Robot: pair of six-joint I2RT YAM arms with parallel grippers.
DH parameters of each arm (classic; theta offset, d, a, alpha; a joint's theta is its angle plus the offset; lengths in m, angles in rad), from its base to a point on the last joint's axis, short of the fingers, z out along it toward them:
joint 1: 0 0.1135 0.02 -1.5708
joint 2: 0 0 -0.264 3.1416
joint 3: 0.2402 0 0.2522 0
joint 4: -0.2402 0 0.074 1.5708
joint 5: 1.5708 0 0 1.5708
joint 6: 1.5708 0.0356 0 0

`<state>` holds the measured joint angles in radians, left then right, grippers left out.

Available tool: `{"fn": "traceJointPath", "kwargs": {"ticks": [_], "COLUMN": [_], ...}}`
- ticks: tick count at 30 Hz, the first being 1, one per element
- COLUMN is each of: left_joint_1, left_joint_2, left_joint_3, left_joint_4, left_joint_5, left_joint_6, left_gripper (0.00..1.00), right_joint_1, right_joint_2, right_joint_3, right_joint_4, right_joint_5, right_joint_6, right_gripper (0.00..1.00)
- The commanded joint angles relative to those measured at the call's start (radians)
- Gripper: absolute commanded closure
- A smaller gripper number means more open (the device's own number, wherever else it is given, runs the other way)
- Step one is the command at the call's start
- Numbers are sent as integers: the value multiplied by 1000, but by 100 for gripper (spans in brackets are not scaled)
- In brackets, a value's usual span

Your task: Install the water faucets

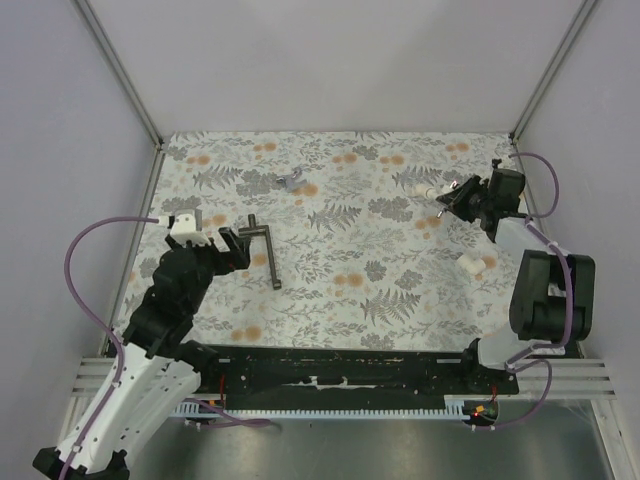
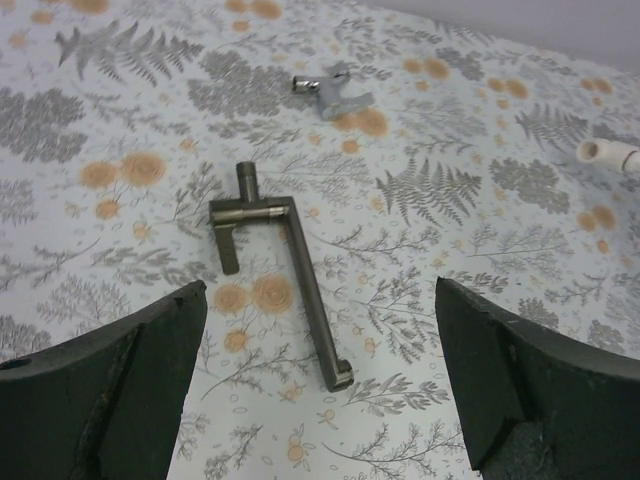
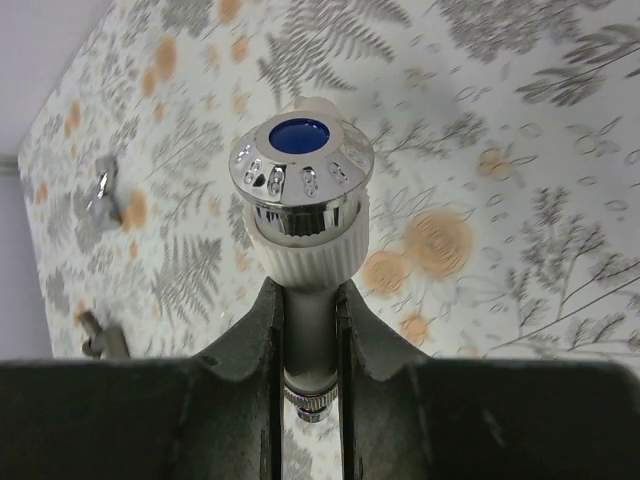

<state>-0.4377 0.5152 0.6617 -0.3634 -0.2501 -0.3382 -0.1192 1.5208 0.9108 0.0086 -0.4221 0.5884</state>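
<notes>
Right gripper: closed on the stem of the held faucet, near the far right corner of the worktop. The lower stem is visible between the fingers, and in the top view the piece is hard to make out. Its long axis runs across the fingers, with the chrome, blue-centred cap facing up toward the wrist camera.

Second faucet: lies just beside that gripper, long axis roughly along the far edge. The left wrist view cuts it off.

Third faucet: lies near the right edge.

Left gripper: jaws fully apart, holding nothing, just beside the dark T-shaped tool toward the left edge.
</notes>
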Motion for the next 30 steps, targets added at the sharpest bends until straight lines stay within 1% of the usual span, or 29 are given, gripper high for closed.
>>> {"fn": "traceJointPath", "kwargs": {"ticks": [1,4,6,7,8,9,10,12,14,16,18,20,21,24,28,30], "left_joint_1": [8,8,10,10,10,10,8,10,10,8,8,8,10,10,10,8], "left_joint_2": [-26,-24,-23,-27,-29,-35,-40,-61,-81,-98,-110,-118,-122,-135,-153,-159], "left_joint_3": [-45,-50,-44,-39,-37,-33,-30,-30,-28,-31,-30,-17,-13,13,64,94], "left_joint_4": [-111,-129,-137,-141,-146,-150,-155,-154,-157,-157,-164,-172,-177,-198,-236,-249], "left_joint_5": [-132,-126,-136,-141,-150,-155,-166,-166,-170,-178,-190,-204,-209,-230,-281,-313], "left_joint_6": [-157,-171,-167,-159,-154,-154,-159,-166,-189,-194,-185,-176,-168,-150,-119,-76], "left_gripper": [0,0,0,0,0,0,0,0,0,0,0,0,0,0,0,0], "right_joint_1": [-26,-30,-30,-30,-30,-31,-34,-43,-54,-66,-85,-102,-108,-125,-128,-131], "right_joint_2": [129,243,314,346,372,400,418,424,394,354,311,271,254,181,47,-19], "right_joint_3": [51,118,149,161,172,178,183,171,143,125,115,126,132,138,146,163], "right_joint_4": [246,275,309,320,329,340,341,331,295,231,138,26,-52,-182,-330,-413], "right_joint_5": [115,112,92,79,69,51,28,2,9,23,54,94,112,183,281,331], "right_joint_6": [83,105,132,148,169,183,197,215,214,173,122,62,32,-16,-59,-64], "right_gripper": [99,96,92,87,81,72,61,41,32,28,20,13,11,2,2,2]}}
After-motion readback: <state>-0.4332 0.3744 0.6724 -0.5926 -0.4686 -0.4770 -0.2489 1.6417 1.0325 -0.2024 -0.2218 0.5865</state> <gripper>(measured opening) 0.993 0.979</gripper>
